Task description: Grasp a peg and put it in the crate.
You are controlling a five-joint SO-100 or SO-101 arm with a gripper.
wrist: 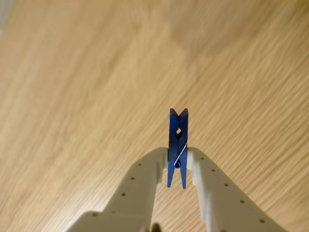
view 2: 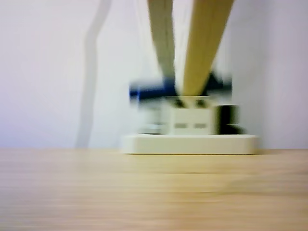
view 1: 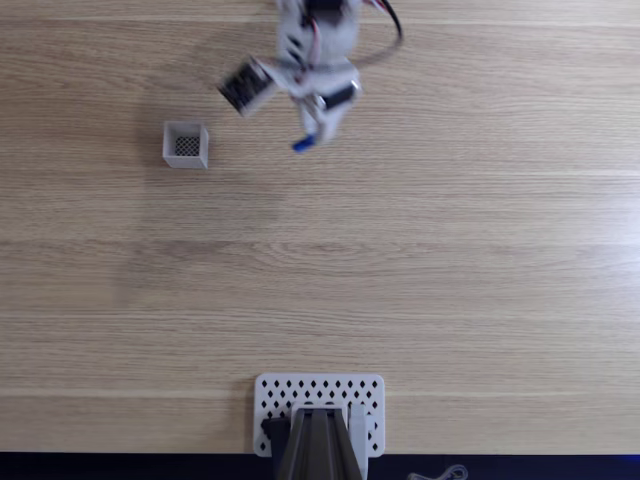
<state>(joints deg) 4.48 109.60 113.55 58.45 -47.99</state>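
Note:
In the wrist view my gripper is shut on the blue peg, which stands upright between the two white fingers above the wooden table. The fixed view shows the gripper blurred at the top of the table, with the peg's blue tip sticking out below it. The small white crate with its dark mesh bottom stands on the table to the left of the gripper, apart from it.
A white perforated plate carries a stand at the near edge in the fixed view. The other view, heavily blurred, shows that stand on the table with the two gripper fingers in front of it.

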